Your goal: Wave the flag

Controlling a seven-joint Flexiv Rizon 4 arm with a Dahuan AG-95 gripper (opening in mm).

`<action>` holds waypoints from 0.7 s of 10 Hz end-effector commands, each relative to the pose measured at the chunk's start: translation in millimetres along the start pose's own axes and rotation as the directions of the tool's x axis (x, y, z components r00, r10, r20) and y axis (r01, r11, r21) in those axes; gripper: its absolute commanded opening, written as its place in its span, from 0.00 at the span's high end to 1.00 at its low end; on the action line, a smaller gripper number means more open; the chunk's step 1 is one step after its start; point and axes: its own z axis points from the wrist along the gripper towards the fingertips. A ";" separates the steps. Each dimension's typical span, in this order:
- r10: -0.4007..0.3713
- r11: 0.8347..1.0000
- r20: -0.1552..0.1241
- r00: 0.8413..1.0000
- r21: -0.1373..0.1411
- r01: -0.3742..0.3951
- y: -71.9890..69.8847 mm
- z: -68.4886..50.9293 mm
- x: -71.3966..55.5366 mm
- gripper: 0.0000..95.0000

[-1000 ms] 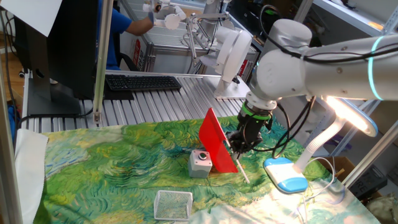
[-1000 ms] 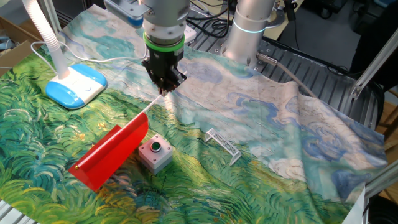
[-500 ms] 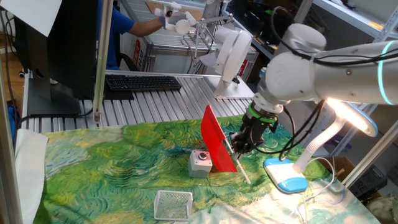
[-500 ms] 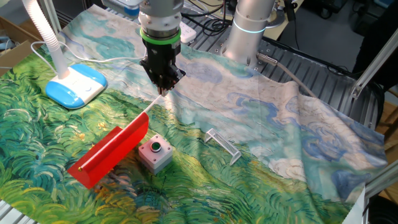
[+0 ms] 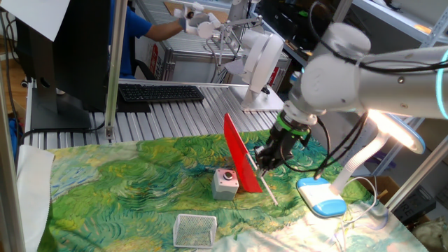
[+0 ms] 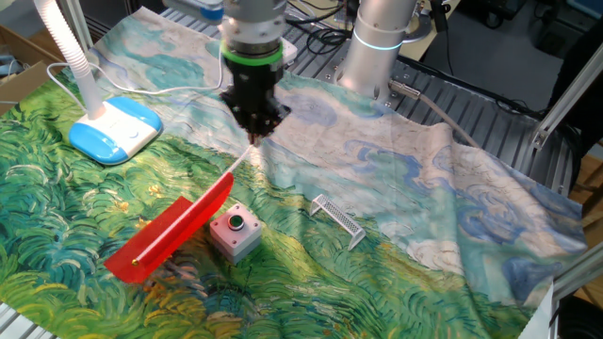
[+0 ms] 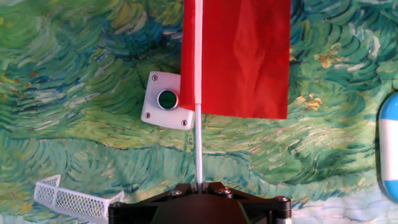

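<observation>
One flag (image 6: 174,229) pinched in gripper (image 6: 255,135), one grey box (image 6: 234,230), one mesh basket (image 6: 337,219)

Grey button box (image 6: 233,232) sits on my green swirl-patterned cloth (image 6: 57,198). Small white mesh basket (image 6: 338,218) lies near it. Blue-and-white lamp base (image 6: 115,127) well apart; keyboard (image 5: 160,92) behind.

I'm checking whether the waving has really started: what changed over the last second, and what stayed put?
The gripper, shut on the stick throughout, turned and shifted slightly. The flag swung with it: in one fixed view its red cloth narrowed toward edge-on, and in the other fixed view its far tip moved. Nothing was grasped or released. The grey button box, wire basket and blue lamp base stayed where they were.
</observation>
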 end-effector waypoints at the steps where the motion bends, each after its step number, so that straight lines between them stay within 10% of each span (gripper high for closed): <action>1: 0.071 0.997 -0.025 0.997 -0.006 -0.071 39.2 -15.1 6.3 1.00; 5: 0.176 0.984 -0.059 0.983 -0.006 -0.177 97.8 -17.8 21.0 1.00; 7: 0.245 0.969 -0.026 0.969 0.030 -0.244 123.1 -7.6 23.8 1.00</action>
